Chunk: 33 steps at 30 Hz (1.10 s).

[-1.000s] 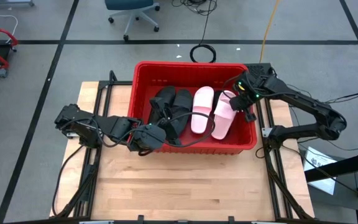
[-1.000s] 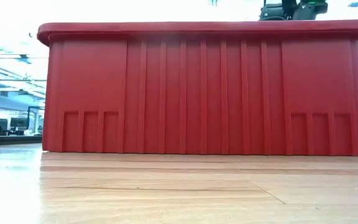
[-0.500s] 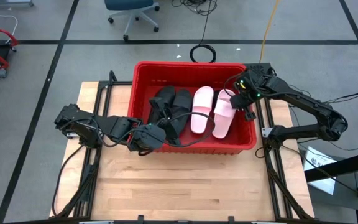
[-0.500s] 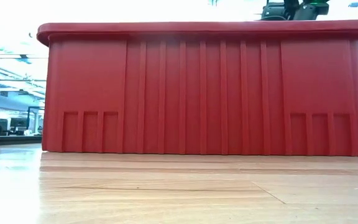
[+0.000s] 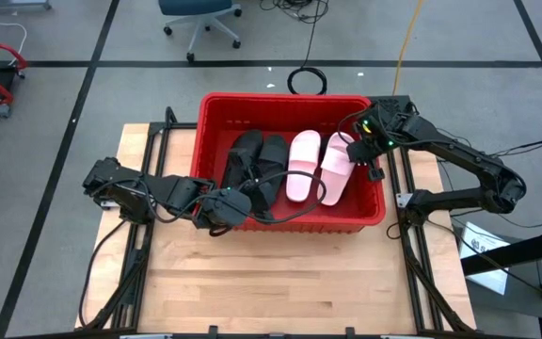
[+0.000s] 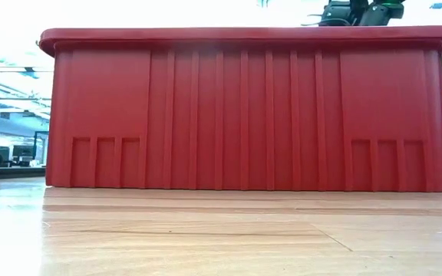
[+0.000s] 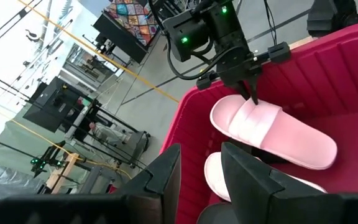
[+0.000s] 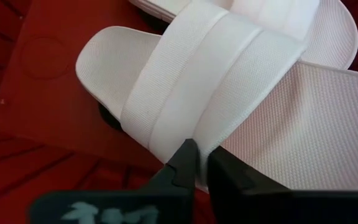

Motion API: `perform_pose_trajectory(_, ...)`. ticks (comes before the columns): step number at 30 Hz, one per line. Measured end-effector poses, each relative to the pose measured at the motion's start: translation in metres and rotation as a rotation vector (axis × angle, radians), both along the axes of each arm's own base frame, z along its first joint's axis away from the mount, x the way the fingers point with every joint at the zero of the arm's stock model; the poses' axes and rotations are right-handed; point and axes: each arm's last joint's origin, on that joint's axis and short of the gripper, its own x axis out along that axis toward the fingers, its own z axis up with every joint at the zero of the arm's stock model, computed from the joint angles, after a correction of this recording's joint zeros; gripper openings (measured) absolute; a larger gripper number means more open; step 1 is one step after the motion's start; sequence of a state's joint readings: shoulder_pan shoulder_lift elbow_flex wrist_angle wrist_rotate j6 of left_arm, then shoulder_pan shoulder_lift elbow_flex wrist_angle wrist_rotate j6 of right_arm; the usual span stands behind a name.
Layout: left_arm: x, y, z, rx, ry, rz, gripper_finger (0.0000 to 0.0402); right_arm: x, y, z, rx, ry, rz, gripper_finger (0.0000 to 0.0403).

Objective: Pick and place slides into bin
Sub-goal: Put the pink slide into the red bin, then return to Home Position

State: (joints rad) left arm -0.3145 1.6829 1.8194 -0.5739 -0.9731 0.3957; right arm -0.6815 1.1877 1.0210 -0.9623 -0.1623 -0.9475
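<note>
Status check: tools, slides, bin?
Right tool at the pink slide's strap, nearly shut. Left tool open at bin edge. Black slides inside. Nothing blocking.

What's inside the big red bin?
Two pink slides and some black slides lie in the red bin. Whatever sits underneath them is covered.

Floor (image 5: 55, 38): grey, crossed by dark tape lines.
Worktop (image 5: 271, 273): pale wood planks (on a black frame).
Chair (image 5: 199, 17): blue office seat on castors, beyond the worktop.
Cable (image 5: 306, 80): black coil on the floor.
Light: bright, from windows in the low view.
</note>
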Motion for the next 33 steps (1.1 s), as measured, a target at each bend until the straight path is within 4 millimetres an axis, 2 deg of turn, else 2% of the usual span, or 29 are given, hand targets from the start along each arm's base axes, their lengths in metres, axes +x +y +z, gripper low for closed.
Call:
perform_pose_trajectory(24, 0.000, 0.000, 0.000, 0.000, 0.000, 0.000, 0.0124, 0.000, -0.002, 0.000, -0.043, 0.017, -0.043, 0.0143)
perform_pose_trajectory(30, 0.000, 0.000, 0.000, 0.015, 0.012, -0.004, 0.0124, -0.001, -0.001, 0.004, -0.067, -0.013, -0.043, 0.0152)
perform_pose_trajectory(33, 0.000, 0.000, 0.000, 0.028, 0.023, -0.008, 0.0124, -0.003, 0.000, 0.013, -0.103, -0.079, -0.080, 0.0145)
